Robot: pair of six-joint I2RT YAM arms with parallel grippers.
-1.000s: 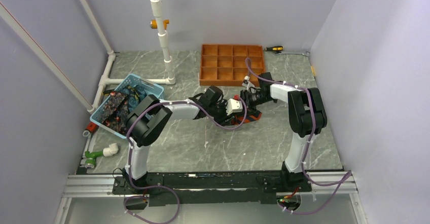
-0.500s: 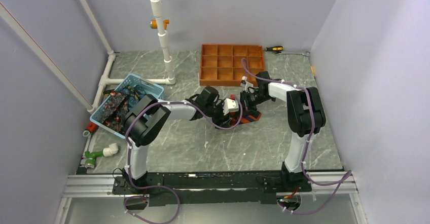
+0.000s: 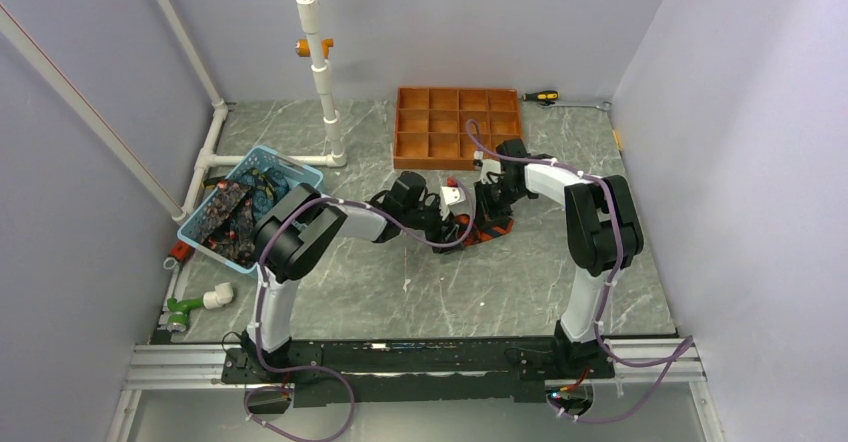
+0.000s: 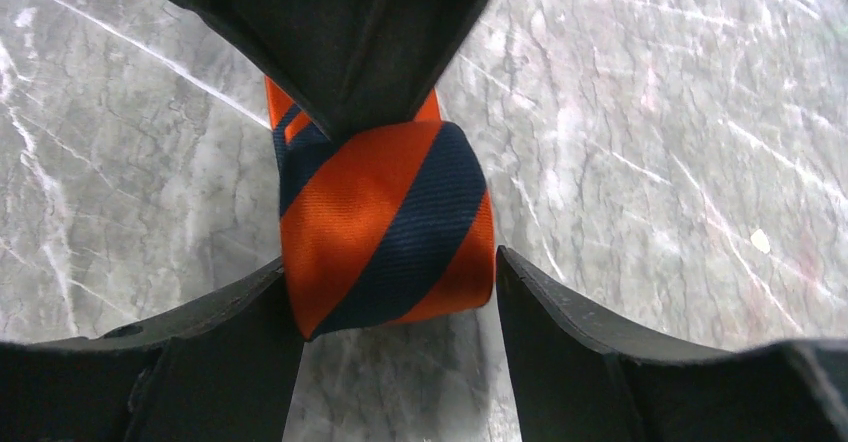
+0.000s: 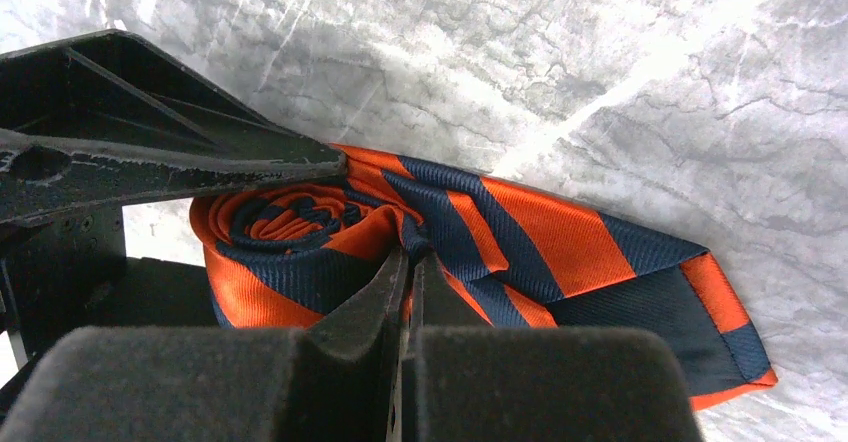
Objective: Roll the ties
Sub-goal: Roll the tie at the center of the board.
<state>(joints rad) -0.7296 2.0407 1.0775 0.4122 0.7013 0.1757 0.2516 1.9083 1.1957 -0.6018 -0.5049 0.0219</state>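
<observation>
The left end effector [image 4: 390, 262] stands part-way open. One finger touches each side of the rolled part of the striped tie [image 4: 385, 227], so it has the roll in a light hold. The roll's axis runs straight across from one finger to the other, and the roll rests on the table [image 4: 650, 112].

Just beyond the roll, opposite the left fingers, the right end effector [image 5: 408, 257] has its fingers all but closed. They seem to pinch a layer of cloth where the roll meets the flat part. From those fingers the coil lies to one side. To the other side, the loose tail runs flat along the table to the wide pointed end.

The next move probably depends on this: the tail's long axis is square to the roll's axis, so turning the roll toward the pointed end should take it up evenly. Only a short length is left to wind. Both arms are at the tie, and the left one holds the coil itself.

Well away, beyond the left arm's elbow, a basket [image 3: 300, 174] holds other ties [image 3: 225, 217]. A gridded tray [image 3: 458, 127] sits past the right arm.
</observation>
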